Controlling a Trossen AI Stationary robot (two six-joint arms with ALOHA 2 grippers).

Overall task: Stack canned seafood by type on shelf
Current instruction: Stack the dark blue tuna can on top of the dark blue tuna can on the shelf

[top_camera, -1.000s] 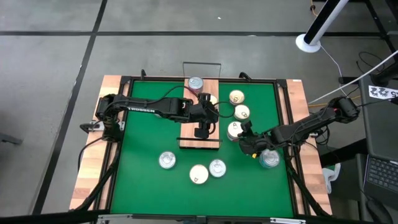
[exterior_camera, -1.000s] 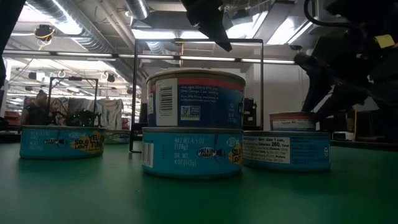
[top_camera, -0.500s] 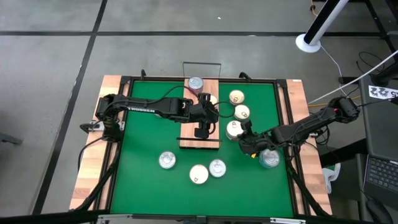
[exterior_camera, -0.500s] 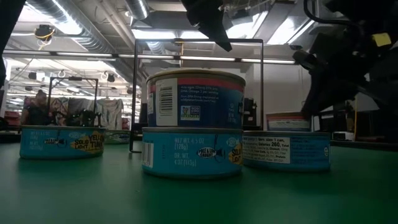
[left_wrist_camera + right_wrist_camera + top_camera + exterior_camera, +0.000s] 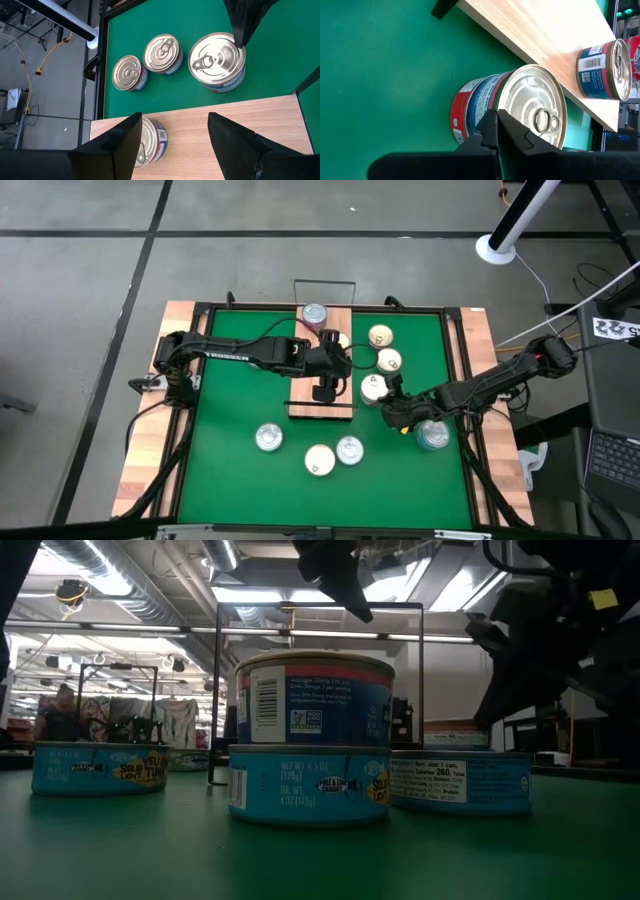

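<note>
A green mat (image 5: 240, 390) covers the table, and the shelf (image 5: 303, 380) lies in its middle, its long side running from the middle of the table to the far edge. All places below are told from this shelf.

The left arm reaches in over the shelf. The left gripper (image 5: 325, 385) hangs above the shelf's near half with its fingers partly open and nothing between them. One tin stands at the shelf's far end (image 5: 314, 313).

The right arm comes in from the shelf's right side. The right gripper (image 5: 496, 116) is clenched tight, finger against finger, and grasps nothing. Its tip rests at the rim of a red and blue labelled tin (image 5: 525, 95).

That tin (image 5: 373, 387) stands upright, ring-pull up, on top of another tin just beside the shelf's right long edge, not on the wood. So the tin lies between the right gripper and the shelf, with the shelf straight beyond it. Being round, it has no long axis to line up with.

The right arm is the nearer one. With the fingers pressed together, I judge it can only nudge the tin toward the shelf. To lift it, the fingers would first need to part and straddle it.
</note>
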